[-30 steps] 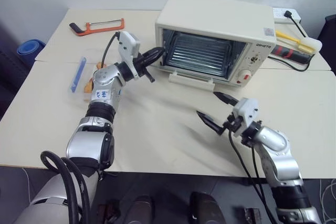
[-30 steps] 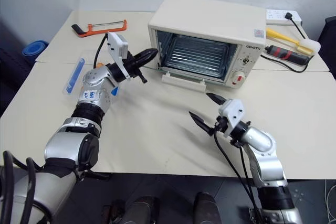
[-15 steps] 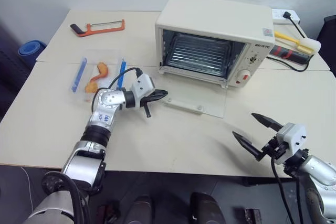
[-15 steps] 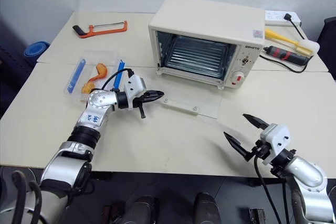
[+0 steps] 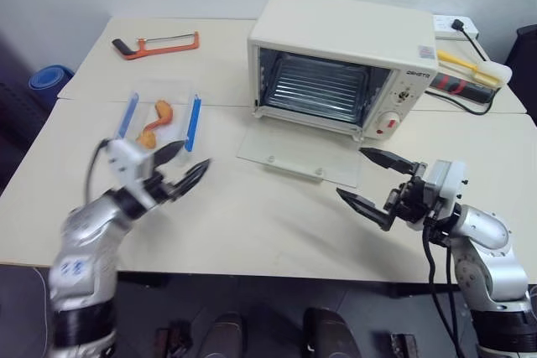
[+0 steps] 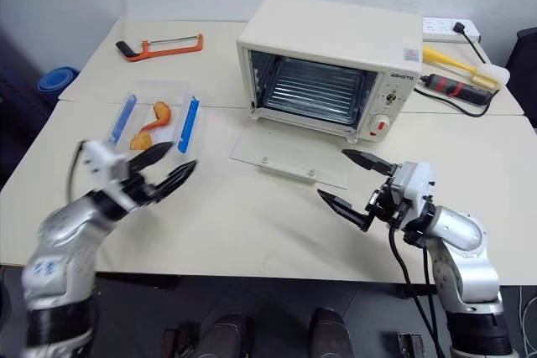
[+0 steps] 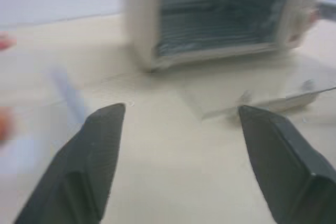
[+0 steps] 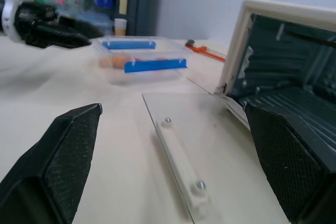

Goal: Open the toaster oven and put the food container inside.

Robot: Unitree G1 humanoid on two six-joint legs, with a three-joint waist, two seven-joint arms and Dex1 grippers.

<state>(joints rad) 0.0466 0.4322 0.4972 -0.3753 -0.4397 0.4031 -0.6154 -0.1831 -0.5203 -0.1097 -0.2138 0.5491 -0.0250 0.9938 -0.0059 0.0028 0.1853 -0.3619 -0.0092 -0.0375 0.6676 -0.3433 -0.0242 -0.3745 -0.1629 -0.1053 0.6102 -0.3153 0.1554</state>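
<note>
Two black-fingered grippers hover spread and empty above the cream table (image 5: 277, 224): the left gripper (image 5: 180, 172) just beside the small clear plastic food container (image 5: 159, 119) with blue clips, the right gripper (image 5: 375, 184) near the flat-lying glass door (image 5: 300, 153) of the open cream-white boxy toaster oven (image 5: 344, 60).

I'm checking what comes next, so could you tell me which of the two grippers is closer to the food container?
The left gripper: it hangs open just in front of the food container, while the right gripper sits beside the oven's lowered door.
</note>
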